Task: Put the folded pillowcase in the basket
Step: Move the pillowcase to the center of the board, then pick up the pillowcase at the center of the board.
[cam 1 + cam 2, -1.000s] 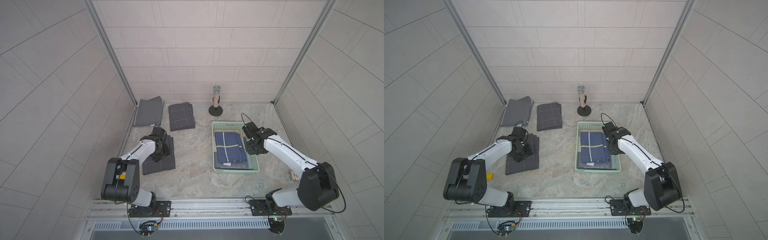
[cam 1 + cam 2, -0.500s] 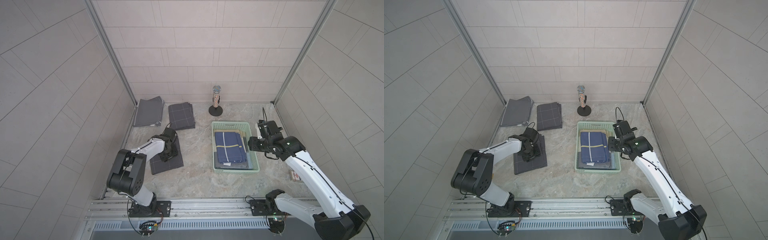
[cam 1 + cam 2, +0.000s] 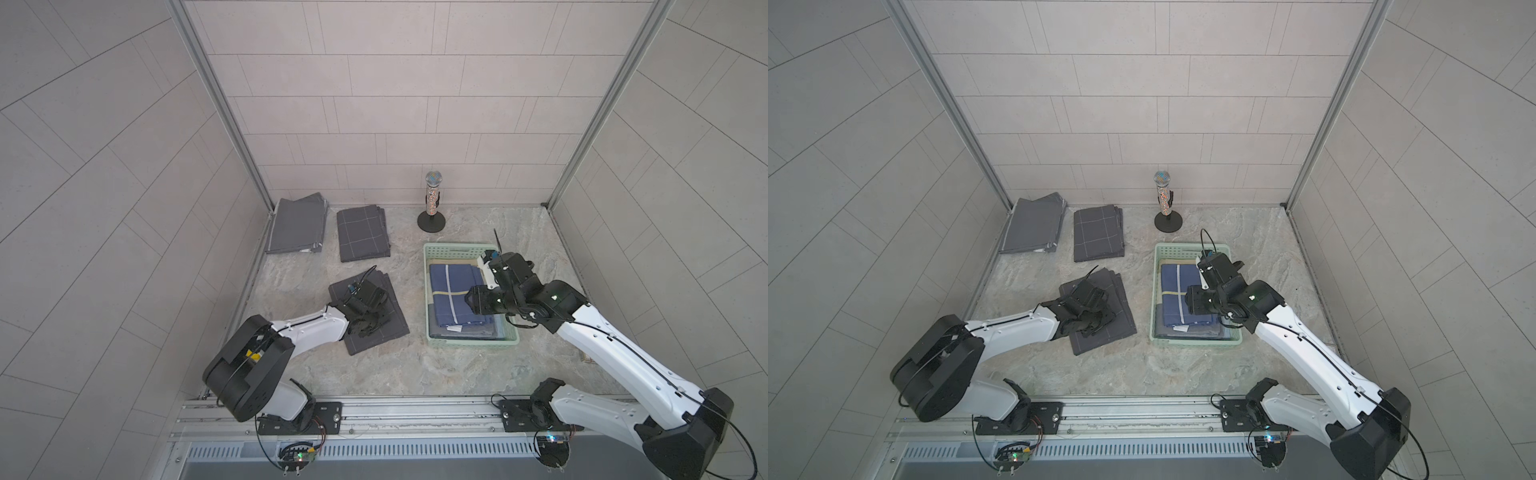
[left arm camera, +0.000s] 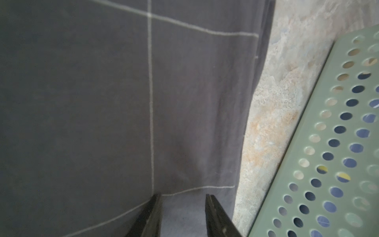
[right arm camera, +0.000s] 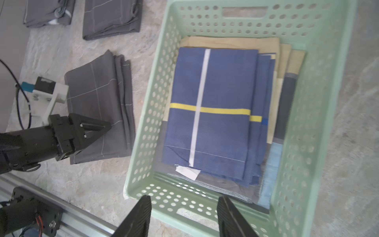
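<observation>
Pillowcase [image 4: 92, 102] lies beside the basket [image 3: 455, 249], left end effector [image 4: 182, 197] open on it; right end effector [image 5: 184, 198] open above the basket.

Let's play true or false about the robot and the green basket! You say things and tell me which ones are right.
1. A blue cloth with a yellow stripe lies in the basket. True.
2. The right gripper is holding a cloth. False: its jaws are apart with nothing between them, above one end of the basket.
3. The left gripper is down on a grey checked pillowcase that lies on the table beside the basket. True.
4. The sparkly microphone lies inside the basket. False: it stands upright on its round black base near the back wall.
</observation>
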Robot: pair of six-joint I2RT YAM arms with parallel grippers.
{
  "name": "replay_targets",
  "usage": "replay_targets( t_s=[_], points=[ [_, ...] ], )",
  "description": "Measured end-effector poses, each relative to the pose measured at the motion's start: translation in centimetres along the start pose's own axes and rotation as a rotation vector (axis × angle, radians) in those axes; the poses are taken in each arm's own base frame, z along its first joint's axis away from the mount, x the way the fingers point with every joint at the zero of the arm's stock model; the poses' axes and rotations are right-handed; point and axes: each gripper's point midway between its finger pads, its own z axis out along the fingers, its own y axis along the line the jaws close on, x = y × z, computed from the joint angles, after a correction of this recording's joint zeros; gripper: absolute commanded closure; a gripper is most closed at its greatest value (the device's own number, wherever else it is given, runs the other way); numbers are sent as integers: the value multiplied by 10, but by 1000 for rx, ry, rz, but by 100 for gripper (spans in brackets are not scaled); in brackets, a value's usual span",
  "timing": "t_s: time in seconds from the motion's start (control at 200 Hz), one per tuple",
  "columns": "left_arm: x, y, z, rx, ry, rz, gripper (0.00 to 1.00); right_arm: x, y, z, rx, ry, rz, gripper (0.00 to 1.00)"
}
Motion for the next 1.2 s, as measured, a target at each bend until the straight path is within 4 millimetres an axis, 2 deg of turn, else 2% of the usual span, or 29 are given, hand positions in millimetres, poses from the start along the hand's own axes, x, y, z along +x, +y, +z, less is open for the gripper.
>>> replay_targets(
  t_s=[0.045,0.15,0.245,0.315,0.38,0.45,0.495,0.59,0.705,0.871,1.036,1.201],
  points=[
    [3,2,-4,9,6,-10,47,1,12,3,-13,3,-25,42],
    [10,12,-21,-25,31,19,38,3,48,12,-56,18,-106,42],
    [0,9,-51,-54,-2,76,35,7,82,23,-85,19,-177,40],
    [-26,-5,-84,-10,-67,79,34,12,103,32,-100,24,-216,39],
    [-60,-11,-116,25,-152,51,34,16,118,42,-107,30,-234,38],
    [-92,-6,-142,17,-218,23,34,21,130,54,-113,41,-236,37],
    [-108,4,-148,-20,-234,8,34,26,136,63,-113,55,-237,36],
    [-124,23,-139,-100,-188,-1,33,38,148,85,-95,100,-243,34],
    [-126,54,-102,-213,-64,-7,33,55,164,112,-77,154,-250,32],
    [-129,81,-73,-276,29,-23,35,77,163,142,-37,212,-232,31],
    [-138,92,-51,-290,69,-7,38,84,159,157,-21,224,-200,30],
    [-158,85,-31,-271,77,37,40,91,162,170,-26,238,-168,30]
  ],
)
